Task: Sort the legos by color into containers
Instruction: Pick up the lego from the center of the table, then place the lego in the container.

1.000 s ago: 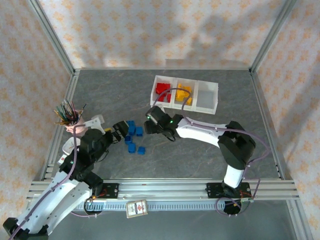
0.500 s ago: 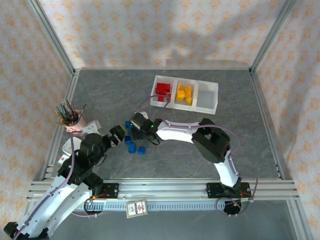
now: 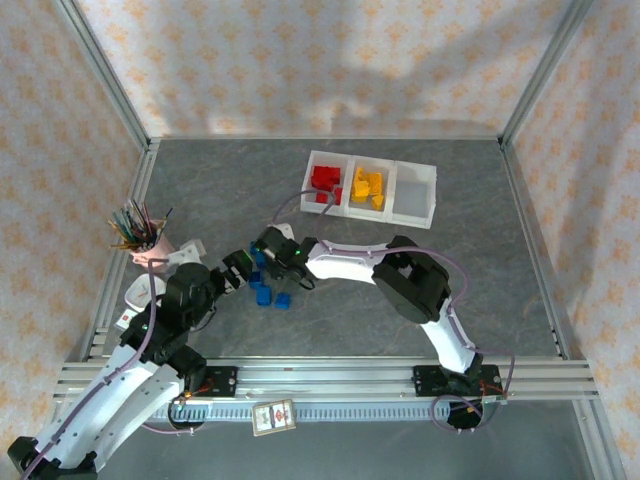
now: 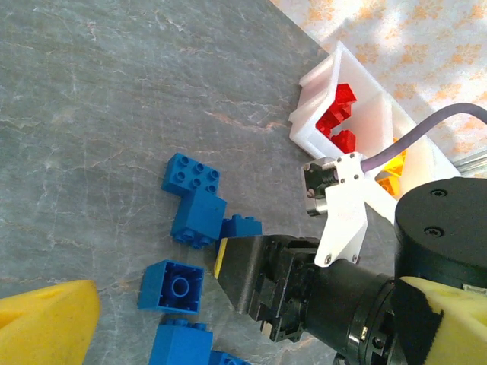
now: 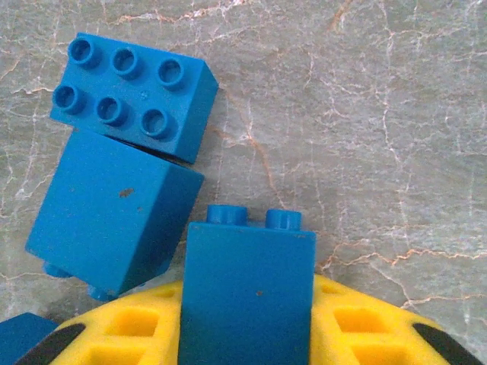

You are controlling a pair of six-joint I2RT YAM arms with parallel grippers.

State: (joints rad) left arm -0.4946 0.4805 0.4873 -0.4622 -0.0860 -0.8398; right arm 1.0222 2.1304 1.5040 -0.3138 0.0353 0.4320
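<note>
Several blue legos (image 3: 263, 291) lie loose on the grey table left of centre. My right gripper (image 5: 247, 323) is shut on one blue lego (image 5: 247, 285), which stands between its yellow fingers (image 5: 365, 327) with its studs pointing away. Next to it lie a blue six-stud lego (image 5: 133, 91) and a blue cube (image 5: 114, 220). The right gripper (image 4: 251, 274) sits low in the pile. My left gripper (image 3: 237, 269) hovers open just left of the pile, with nothing in its yellow fingers (image 4: 46, 323). The white containers (image 3: 417, 172) hold red legos (image 3: 324, 180) and yellow legos (image 3: 367, 186); the right bin looks bare.
A pink cup of pens (image 3: 140, 238) stands at the table's left edge, close behind the left arm. Aluminium frame rails run round the table, and a small card (image 3: 273, 417) lies on the front rail. Open table lies between the pile and the containers.
The right arm swung left from the table's middle into the blue pile, and its jaws closed on a blue lego. The left gripper shifted only slightly.
</note>
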